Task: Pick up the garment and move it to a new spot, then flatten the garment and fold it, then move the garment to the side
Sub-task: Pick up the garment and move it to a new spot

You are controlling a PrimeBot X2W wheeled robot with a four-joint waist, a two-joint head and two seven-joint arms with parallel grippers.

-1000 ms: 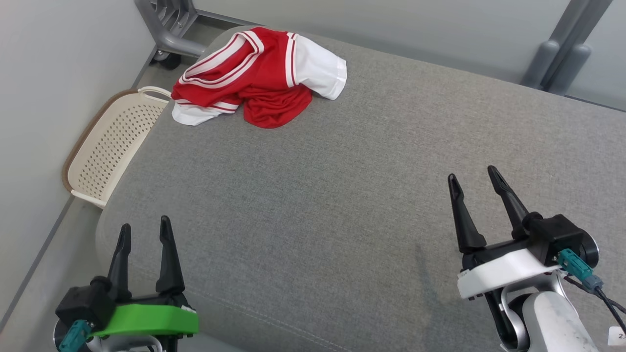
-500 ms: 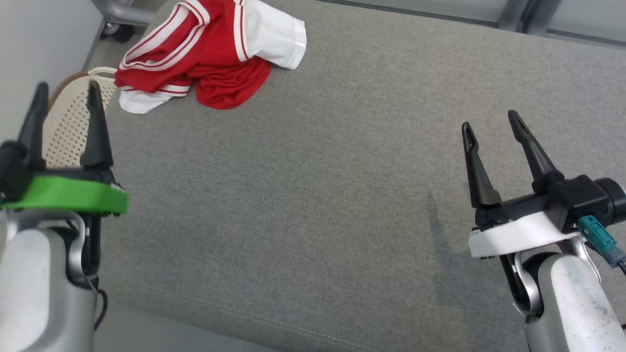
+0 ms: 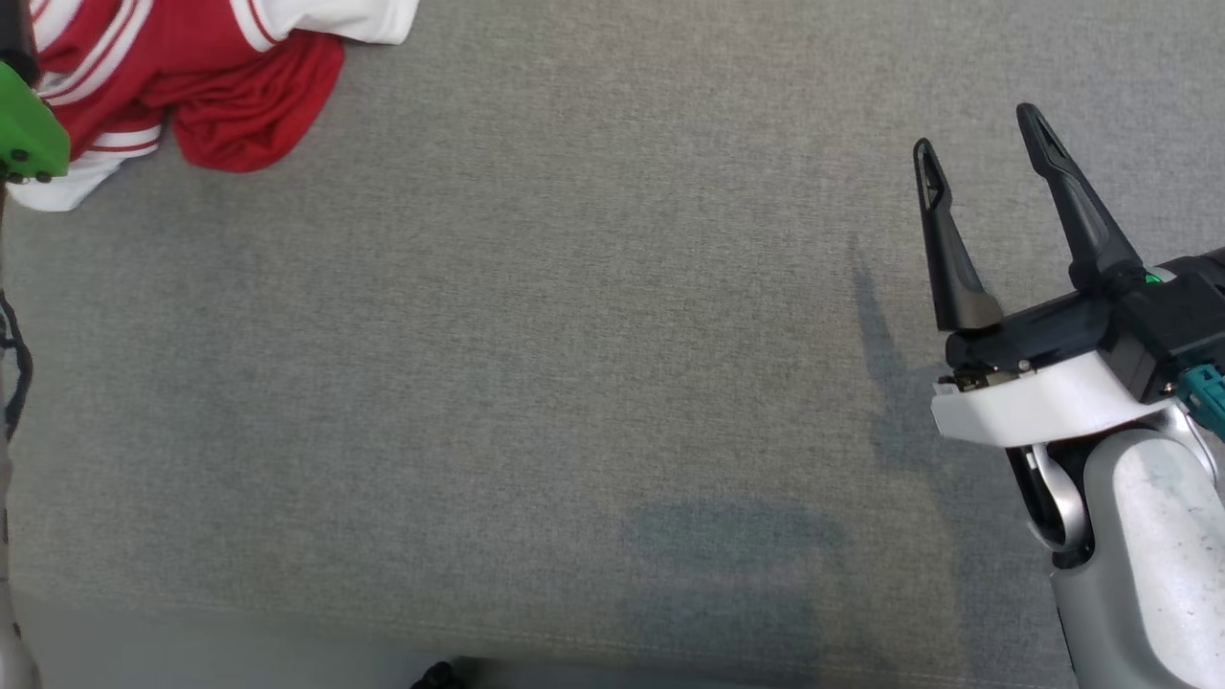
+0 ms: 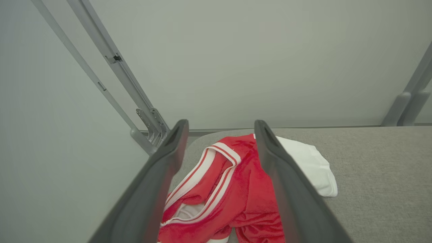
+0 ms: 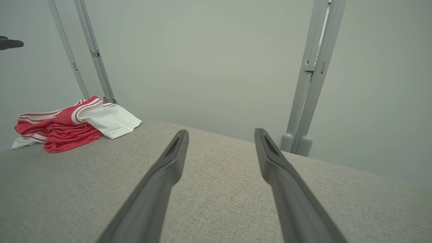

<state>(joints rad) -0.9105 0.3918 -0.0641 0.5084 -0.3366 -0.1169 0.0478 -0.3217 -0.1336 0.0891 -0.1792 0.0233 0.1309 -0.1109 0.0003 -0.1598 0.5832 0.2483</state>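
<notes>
The red garment (image 3: 191, 86) lies bunched at the upper left of the table (image 3: 574, 335). The left fingers (image 4: 155, 182) and right fingers (image 3: 949, 249) are spread wide, holding nothing. No step looks done yet.

Red garment (image 4: 249, 199) with white striped trim, white sleeve (image 4: 310, 168); grey woven surface (image 3: 574, 335)
</notes>
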